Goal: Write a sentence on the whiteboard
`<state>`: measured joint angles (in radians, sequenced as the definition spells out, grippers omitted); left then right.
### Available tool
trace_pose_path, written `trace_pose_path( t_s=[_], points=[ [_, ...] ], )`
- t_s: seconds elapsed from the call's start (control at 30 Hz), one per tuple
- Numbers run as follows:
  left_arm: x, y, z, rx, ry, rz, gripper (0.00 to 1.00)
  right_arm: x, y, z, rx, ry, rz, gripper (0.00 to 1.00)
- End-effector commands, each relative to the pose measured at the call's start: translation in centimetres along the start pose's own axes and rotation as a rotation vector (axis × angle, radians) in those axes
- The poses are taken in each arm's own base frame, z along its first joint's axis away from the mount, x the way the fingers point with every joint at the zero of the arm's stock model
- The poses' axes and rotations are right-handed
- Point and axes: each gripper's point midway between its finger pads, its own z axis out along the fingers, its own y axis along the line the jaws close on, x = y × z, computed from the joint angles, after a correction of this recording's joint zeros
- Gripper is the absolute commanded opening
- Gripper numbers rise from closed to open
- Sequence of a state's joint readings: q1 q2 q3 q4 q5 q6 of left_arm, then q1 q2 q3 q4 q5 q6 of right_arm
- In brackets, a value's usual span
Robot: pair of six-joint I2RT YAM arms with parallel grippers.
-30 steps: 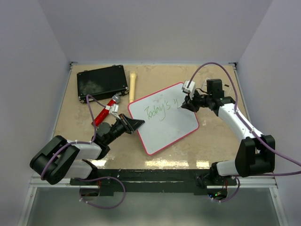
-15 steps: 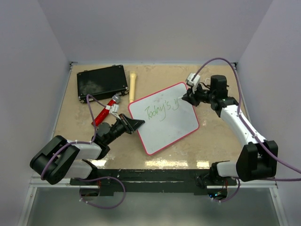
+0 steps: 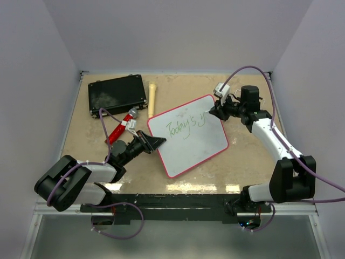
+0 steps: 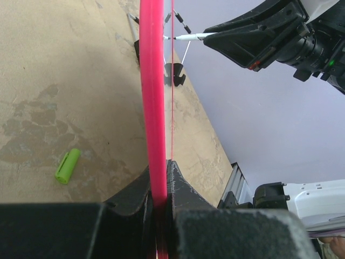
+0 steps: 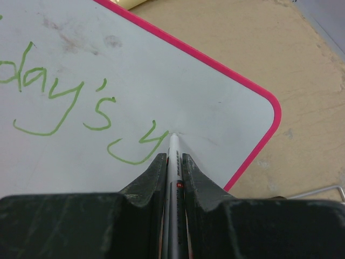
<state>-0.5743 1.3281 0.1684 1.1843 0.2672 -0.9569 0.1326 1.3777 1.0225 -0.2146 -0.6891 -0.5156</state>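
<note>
Pale walls are closing in a beige mottled surface, seen from above. Whiteboard is being held up above the middle of it, turned at an angle, one corner pointing toward the far right. Left tool is reaching in low from the near left and is pinching the whiteboard at its left edge; the wrist view is showing the pink rim edge-on, running straight up from between the two black fingers, which are pressing against it on both sides. Right tool is coming in from the right, over the far corner, and is gripping a marker tightly between its fingers. The marker's white tip is touching the whiteboard just beside the upper right stroke of a green "y". Sentence is so far reading "Today's y", in thin green cursive, one line only, slanting along the whiteboard's far side. Black case is sitting at the far left corner, well apart from the whiteboard. Cream stick is lying just beside the case, its near end close to the whiteboard's far left corner. Red-handled item is lying between the case and the left arm. Small green cap is lying loose on the surface, showing in the left wrist view only.
</note>
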Motion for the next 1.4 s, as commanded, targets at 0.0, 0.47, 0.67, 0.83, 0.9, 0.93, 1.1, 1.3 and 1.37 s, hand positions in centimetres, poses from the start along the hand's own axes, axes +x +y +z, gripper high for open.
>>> trace_pose_path(
  t_s=[0.0,0.47,0.67,0.83,0.9,0.93,1.1,1.3,1.37],
  points=[
    [-1.1,-2.4,0.5,0.107,-0.026,0.093,0.00,-1.3,-0.7,-0.2,0.021,-0.026,-0.028,0.00],
    [-1.1,-2.4,0.6,0.105,-0.023,0.095,0.00,-1.5,-2.0,-0.1,0.096,-0.035,-0.001,0.00],
    [-1.1,-2.4,0.6,0.104,-0.024,0.097,0.00,-0.4,-1.7,-0.2,0.078,0.010,-0.010,0.00],
    [-1.1,-2.4,0.6,0.106,-0.025,0.096,0.00,0.6,-0.6,-0.3,0.026,0.042,-0.019,0.00],
    [-1.1,-2.4,0.6,0.106,-0.025,0.096,0.00,0.8,-0.3,-0.4,0.012,0.051,-0.022,0.00],
    [-1.1,-2.4,0.6,0.106,-0.025,0.096,0.00,0.7,-0.1,-0.4,0.003,0.047,-0.025,0.00],
    [-1.1,-2.4,0.6,0.106,-0.025,0.096,0.00,0.2,0.7,-0.4,-0.043,0.025,-0.028,0.00],
    [-1.1,-2.4,0.6,0.106,-0.025,0.096,0.00,-1.3,0.8,0.0,-0.065,-0.031,-0.017,0.00],
    [-1.2,-2.4,0.6,0.105,-0.026,0.095,0.00,-1.6,0.2,-0.1,-0.036,-0.039,-0.012,0.00]
  ],
)
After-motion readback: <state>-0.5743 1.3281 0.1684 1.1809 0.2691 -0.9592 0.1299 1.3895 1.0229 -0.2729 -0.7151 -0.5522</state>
